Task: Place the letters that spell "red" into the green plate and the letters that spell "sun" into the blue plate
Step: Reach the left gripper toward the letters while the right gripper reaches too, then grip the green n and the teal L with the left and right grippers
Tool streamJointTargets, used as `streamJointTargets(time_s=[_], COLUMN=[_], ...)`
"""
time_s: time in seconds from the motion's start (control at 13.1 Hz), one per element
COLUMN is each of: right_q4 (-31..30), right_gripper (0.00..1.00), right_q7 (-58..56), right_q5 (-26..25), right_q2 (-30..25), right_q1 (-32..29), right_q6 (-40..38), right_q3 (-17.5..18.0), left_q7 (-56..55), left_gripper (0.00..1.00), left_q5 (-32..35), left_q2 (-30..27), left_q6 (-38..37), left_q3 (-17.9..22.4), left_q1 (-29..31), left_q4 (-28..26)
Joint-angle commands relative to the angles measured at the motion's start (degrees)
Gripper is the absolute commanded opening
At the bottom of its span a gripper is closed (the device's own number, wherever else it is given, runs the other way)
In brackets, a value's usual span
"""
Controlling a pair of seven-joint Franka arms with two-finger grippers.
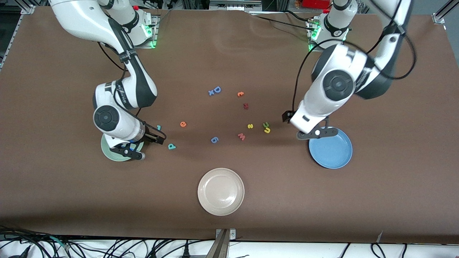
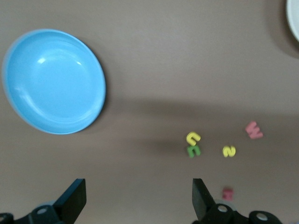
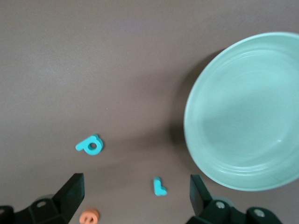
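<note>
Right gripper: the right gripper (image 1: 134,150) hangs over the round pale mint-green glossy plate (image 1: 107,150) at the front view's left, fingers spread wide, holding nothing.
Left gripper: the left gripper (image 1: 317,133) hangs over the upper rim of the round medium-blue plate (image 1: 331,150) at the frame's right, fingers apart and empty.
"red" letters: the tiny teal foam r (image 1: 159,127), orange foam e (image 1: 183,124) and teal foam d (image 1: 171,146) lie just right of the green plate in the frame; none is in it.
"sun" letters: the yellow foam s (image 1: 250,126), yellow foam u (image 1: 267,130) and green foam n (image 1: 265,124) sit mid-frame; u and n touch.
Key relation: each trio is closest to the arm over its own plate.
Surface: bare brown table (image 1: 71,200), the letters well spaced apart from that pair and the blue x and d.
</note>
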Motion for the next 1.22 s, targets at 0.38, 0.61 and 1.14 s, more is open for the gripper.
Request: streamJointTargets(time_s=[0.38,0.61,1.14], right_q4=[-18.65,-23.05,-28.16], right_gripper=[1.0,1.0,0.99], right_q7=[1.37,3.21,4.62], right_q5=[0.9,0.9,0.9], right_q2=[-4.89,-6.83,-6.48], right_q1=[0.73,0.74,0.74], right_q6=[18.5,22.19,28.79], right_q3=[-0.34,0.97,2.12], left_q7=[-10.7,-13.16,-15.27], left_gripper=[1.0,1.0,0.84], left_q5=[-0.88,-1.23,-1.05], left_q2=[9.56,9.73,11.05], left_q6=[15.45,20.81,27.51], left_q3=[0.35,0.35,0.35], left_q1=[-5.38,-6.88,-9.25], left_q4=[-5.62,-9.93,-13.63])
